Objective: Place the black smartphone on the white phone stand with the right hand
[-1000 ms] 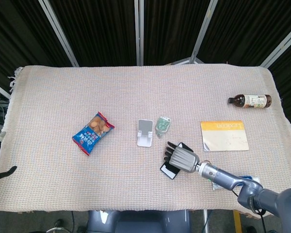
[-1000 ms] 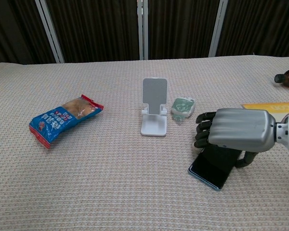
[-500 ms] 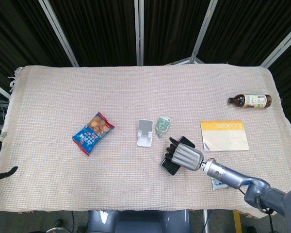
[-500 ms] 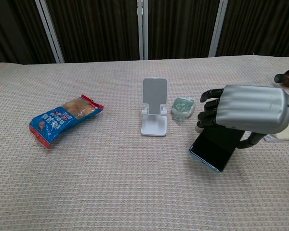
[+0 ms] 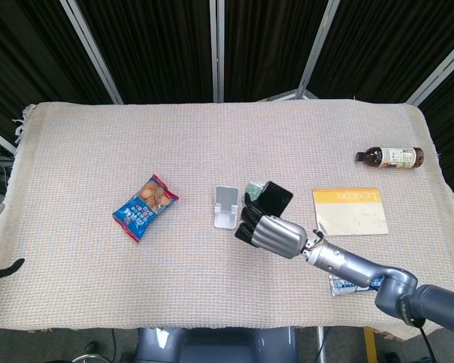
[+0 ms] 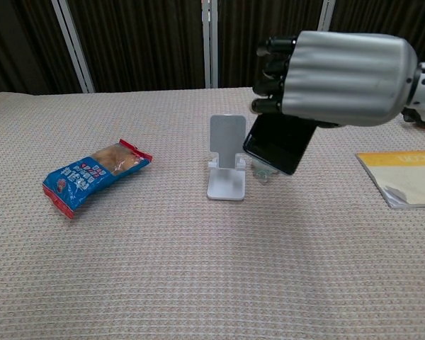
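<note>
My right hand (image 5: 272, 234) (image 6: 340, 78) grips the black smartphone (image 5: 272, 199) (image 6: 279, 144) and holds it in the air, tilted, just right of the white phone stand (image 5: 227, 206) (image 6: 227, 159). The stand sits upright on the cloth with nothing on it. In the chest view the phone's lower left corner overlaps the stand's right edge, and whether they touch I cannot tell. A dark bit of my left arm (image 5: 4, 268) shows at the left edge of the head view; the hand's black fingers are in sight.
A blue snack packet (image 5: 144, 206) (image 6: 92, 173) lies left of the stand. A small green pouch (image 5: 251, 189) (image 6: 264, 171) is mostly hidden behind the phone. A yellow booklet (image 5: 349, 211) (image 6: 404, 173) lies to the right, a brown bottle (image 5: 390, 157) at far right.
My right hand has lifted the smartphone off the cloth and carried it up and leftward to beside the stand.
</note>
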